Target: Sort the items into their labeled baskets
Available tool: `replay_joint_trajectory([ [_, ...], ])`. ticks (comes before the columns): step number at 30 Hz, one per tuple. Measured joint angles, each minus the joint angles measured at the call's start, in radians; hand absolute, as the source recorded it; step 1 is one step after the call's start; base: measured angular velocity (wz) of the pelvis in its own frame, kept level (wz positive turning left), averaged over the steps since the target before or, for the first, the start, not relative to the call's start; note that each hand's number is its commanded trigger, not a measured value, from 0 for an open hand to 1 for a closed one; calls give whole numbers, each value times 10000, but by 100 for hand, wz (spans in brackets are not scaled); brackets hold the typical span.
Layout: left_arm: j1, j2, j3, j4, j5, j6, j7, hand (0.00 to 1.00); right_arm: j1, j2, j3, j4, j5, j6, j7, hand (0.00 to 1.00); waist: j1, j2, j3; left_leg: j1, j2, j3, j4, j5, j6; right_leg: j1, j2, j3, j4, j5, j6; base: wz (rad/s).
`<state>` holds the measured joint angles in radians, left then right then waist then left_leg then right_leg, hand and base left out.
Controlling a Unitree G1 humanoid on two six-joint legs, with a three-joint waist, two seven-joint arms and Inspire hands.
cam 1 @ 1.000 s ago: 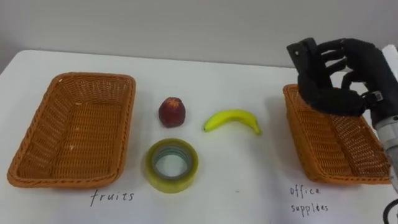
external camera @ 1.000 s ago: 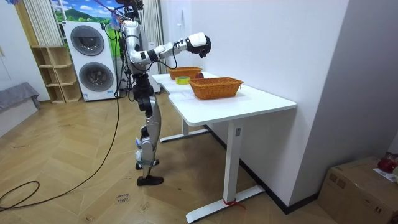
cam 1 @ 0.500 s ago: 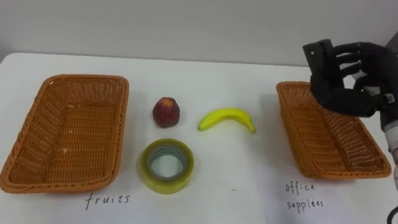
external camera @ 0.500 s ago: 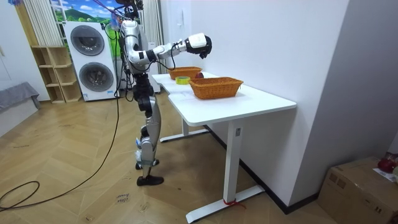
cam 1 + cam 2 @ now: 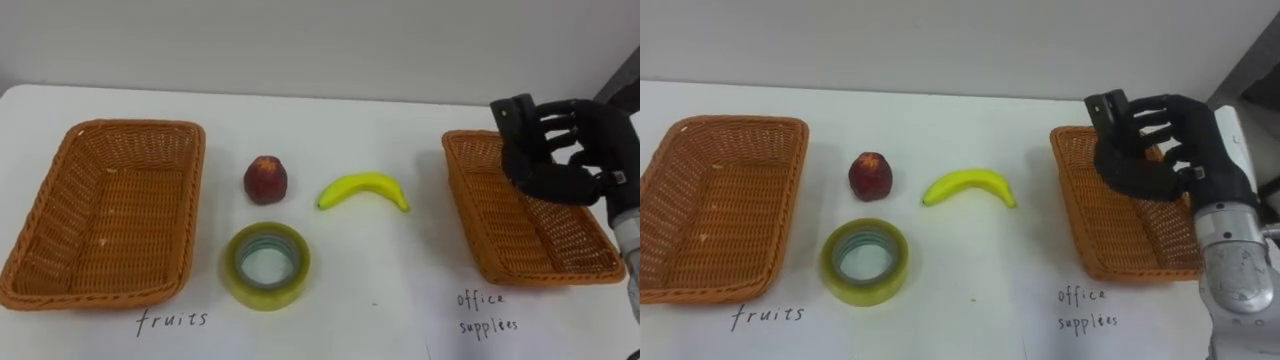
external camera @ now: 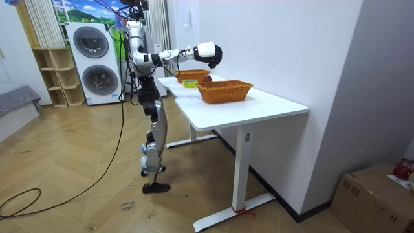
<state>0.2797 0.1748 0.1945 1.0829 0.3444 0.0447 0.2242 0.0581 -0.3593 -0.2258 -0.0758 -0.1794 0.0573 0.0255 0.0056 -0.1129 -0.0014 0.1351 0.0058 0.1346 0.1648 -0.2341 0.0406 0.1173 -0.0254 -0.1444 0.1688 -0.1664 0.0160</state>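
robot hand [image 5: 1143, 165] over basket [image 5: 1088, 232], banana [image 5: 970, 187] nearby

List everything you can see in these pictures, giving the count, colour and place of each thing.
table: 1, white, against the wall
baskets: 2, orange-brown wicker, one at the table's left end, one at its right end
labels: 2, handwritten, one in front of the left basket, one in front of the right basket
apple: 1, red, right of the left basket
banana: 1, yellow, mid-table, right of the apple
tape: 1 roll, yellowish, in front of the apple
washers: 2, white, stacked behind the robot
shelf: 1, wooden, beside the washers
box: 1, brown cardboard, on the floor at the room view's right
right hand: 1, black, over the right basket, fingers closed on a black object
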Motion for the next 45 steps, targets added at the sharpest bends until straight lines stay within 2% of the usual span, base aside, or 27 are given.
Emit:
replay_joint_trajectory([
  [14, -91, 10, -6, -23, 34, -2, -17, 0, 135, 0, 87, 681, -222, 3, 222, 100, 8, -50, 23, -6, -5, 5, -6, -1, 1, -43, -3, 4, 17, 0, 0, -1],
  [21, -142, 19, -7, -23, 100, 4, -17, 0, 465, 1, 86, 804, -260, 4, 226, 100, -3, 3, 43, -3, -5, 32, -5, -1, 1, -56, -1, 47, 14, 0, 0, -1],
  [39, -64, 22, -6, -37, 137, 258, -167, 0, 466, 0, 75, 841, -1693, 103, 797, 100, -22, -42, -5, -36, -8, 31, -8, -1, 1, -88, -3, 64, 30, 0, 0, 0],
  [41, -37, 21, -7, -47, 137, 322, -194, 0, 464, 1, 75, 840, -1815, 106, 831, 74, -27, -44, -7, -52, -8, 29, -5, 0, 1, -114, -4, 60, 36, 0, 0, 0],
  [42, -25, 21, -7, -47, 137, 377, -199, 0, 463, 0, 72, 840, -1878, 108, 857, 66, -31, -42, -8, -52, -8, 25, 0, 0, 2, -112, -7, 53, 36, 0, 0, 0],
  [43, -16, 22, -7, -47, 137, 383, -199, 0, 462, 0, 72, 841, -1901, 108, 870, 35, -32, -40, -8, -52, -9, 25, 2, 0, 2, -111, -9, 51, 36, 0, 0, 0],
  [44, -13, 22, -7, -47, 137, 383, -200, 0, 462, 0, 72, 840, -1908, 108, 873, 12, -32, -39, -8, -52, -10, 25, 2, 0, 2, -111, -10, 50, 35, 0, 0, 0],
  [45, -9, 22, -7, -47, 137, 383, -204, 0, 461, 0, 72, 841, -1935, 108, 880, 0, -32, -36, -9, -52, -11, 24, 3, 0, 2, -111, -11, 50, 35, 0, 0, 0],
])
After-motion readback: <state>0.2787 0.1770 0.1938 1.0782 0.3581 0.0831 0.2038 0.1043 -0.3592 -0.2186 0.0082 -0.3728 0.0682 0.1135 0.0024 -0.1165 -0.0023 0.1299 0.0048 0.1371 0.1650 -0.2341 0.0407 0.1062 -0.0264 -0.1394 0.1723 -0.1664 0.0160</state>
